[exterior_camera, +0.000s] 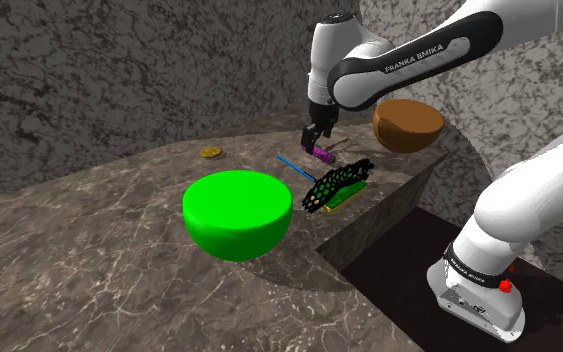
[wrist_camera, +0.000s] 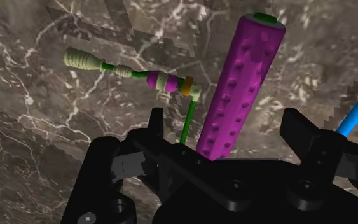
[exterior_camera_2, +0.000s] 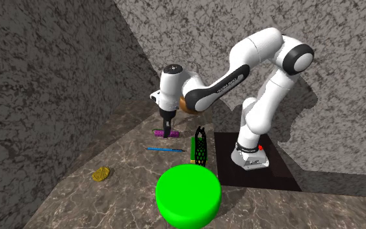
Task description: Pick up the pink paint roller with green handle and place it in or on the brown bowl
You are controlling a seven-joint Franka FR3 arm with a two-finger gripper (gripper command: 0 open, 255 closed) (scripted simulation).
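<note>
Paint roller point(wrist_camera: 238, 89) support: you see it lying flat on the marble counter point(exterior_camera: 89, 270).
Green bowl point(exterior_camera: 237, 213): well apart from the roller.
Brown bowl point(exterior_camera: 407, 124): near the wall.
Gripper point(wrist_camera: 226, 118): fingers spread, straddling the roller's magenta sleeve without pinching.

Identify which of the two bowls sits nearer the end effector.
The brown bowl, just beyond the end effector; the bright green bowl stands clearly farther from it.
</note>
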